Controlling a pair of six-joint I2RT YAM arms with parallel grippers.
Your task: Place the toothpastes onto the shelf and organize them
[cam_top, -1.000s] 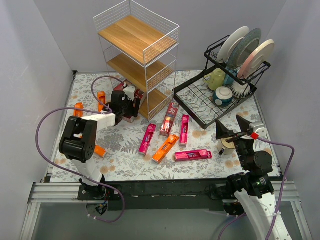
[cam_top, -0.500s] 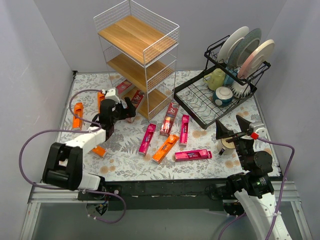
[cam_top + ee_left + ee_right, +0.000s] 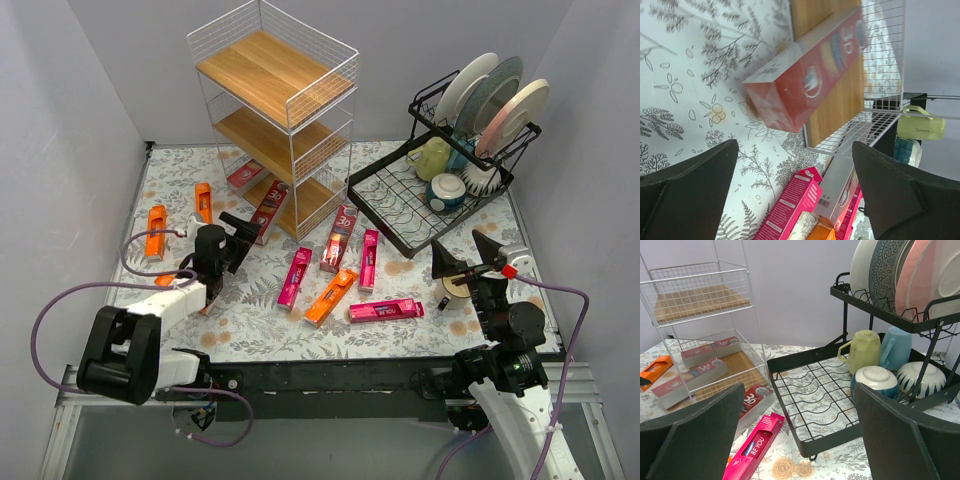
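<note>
The white wire shelf (image 3: 272, 72) stands at the back left. Two dark red toothpastes lie on its bottom board, one deep inside (image 3: 245, 175) and one (image 3: 268, 206) sticking out over the front edge. My left gripper (image 3: 232, 246) is open and empty just in front of that box; in the left wrist view the box (image 3: 805, 80) lies half on the board (image 3: 840, 105). On the table lie three orange boxes (image 3: 155, 230) at the left, pink ones (image 3: 295, 277) (image 3: 385, 310), another orange one (image 3: 331, 296) and a dark red 3D one (image 3: 340, 237). My right gripper (image 3: 466, 260) is open and empty at the right.
A black dish rack (image 3: 420, 205) with plates (image 3: 495, 95), a mug and bowls stands at the back right, also in the right wrist view (image 3: 840, 405). Grey walls close in the left, back and right sides. Purple cables loop beside both arms.
My left gripper has drawn back from the shelf toward the near left, leaving the dark red box on the bottom board's edge. The right arm has not moved.
</note>
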